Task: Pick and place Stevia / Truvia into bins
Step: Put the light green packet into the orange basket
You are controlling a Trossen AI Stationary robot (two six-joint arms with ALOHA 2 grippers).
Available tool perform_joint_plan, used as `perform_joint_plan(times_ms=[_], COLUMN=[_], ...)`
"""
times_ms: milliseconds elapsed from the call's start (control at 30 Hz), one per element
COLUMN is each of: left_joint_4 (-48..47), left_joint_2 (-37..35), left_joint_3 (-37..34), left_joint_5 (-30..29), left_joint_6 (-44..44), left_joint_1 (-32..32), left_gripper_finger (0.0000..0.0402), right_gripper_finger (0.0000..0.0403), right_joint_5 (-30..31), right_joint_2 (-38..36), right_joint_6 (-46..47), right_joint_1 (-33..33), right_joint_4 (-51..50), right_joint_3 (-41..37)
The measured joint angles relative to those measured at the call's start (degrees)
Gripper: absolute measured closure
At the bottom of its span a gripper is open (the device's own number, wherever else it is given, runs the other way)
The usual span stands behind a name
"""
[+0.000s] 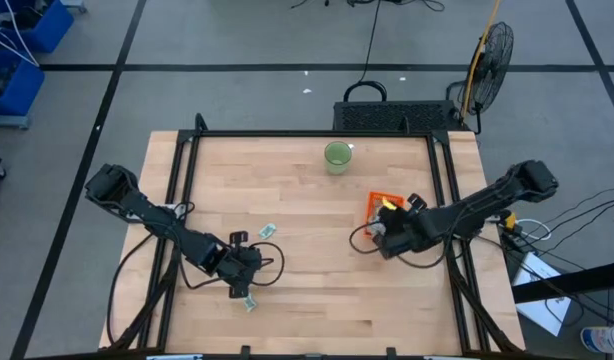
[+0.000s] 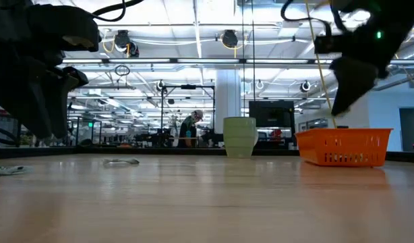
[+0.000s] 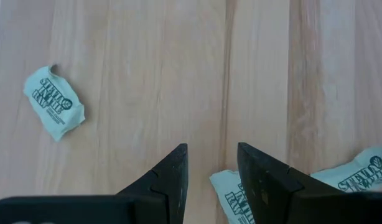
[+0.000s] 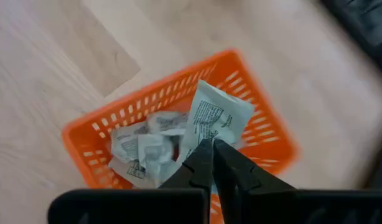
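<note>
The orange bin (image 4: pixel 116 118) (image 1: pixel 377 203) (image 2: pixel 342 147) stands on the table's right half and has several white and pale green sachets (image 4: pixel 144 146) lying in it. My right gripper (image 4: pixel 211 146) (image 1: pixel 387 228) hangs over the bin, shut on one sachet (image 4: pixel 214 118). My left gripper (image 3: pixel 213 163) (image 1: pixel 243 278) is open above the table's near left part. One loose sachet (image 3: pixel 53 102) (image 1: pixel 268 231) lies flat ahead of it. Two more sachets (image 3: pixel 231 196) (image 3: pixel 359 174) lie by its fingers, partly hidden by one finger. My right gripper pinches the sachet by its near edge (image 4: pixel 206 135) between the two fingertips, coming from above and pointing down. The sachet sticks out past the fingertips, lifted clear above the bin and the sachets in it.
A round green cup (image 1: pixel 337 156) (image 2: pixel 239 136) stands near the table's far edge, left of the bin. Bare wood lies between the two arms. A person shows far off in the room behind.
</note>
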Motion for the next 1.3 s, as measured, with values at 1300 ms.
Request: perform_joint_plan(times_ms=[1300], left_joint_4=[0.7], left_joint_2=[0.4], left_joint_3=[0.0], left_joint_5=[-11.8], left_joint_6=[-2.0], left_joint_1=[18.4], left_gripper_finger=[0.0256], right_gripper_finger=[0.032], right_joint_5=[-2.6], right_joint_2=[-11.5], right_joint_6=[-30.7], right_joint_1=[-11.0], right_joint_4=[62.6], right_joint_3=[-13.0])
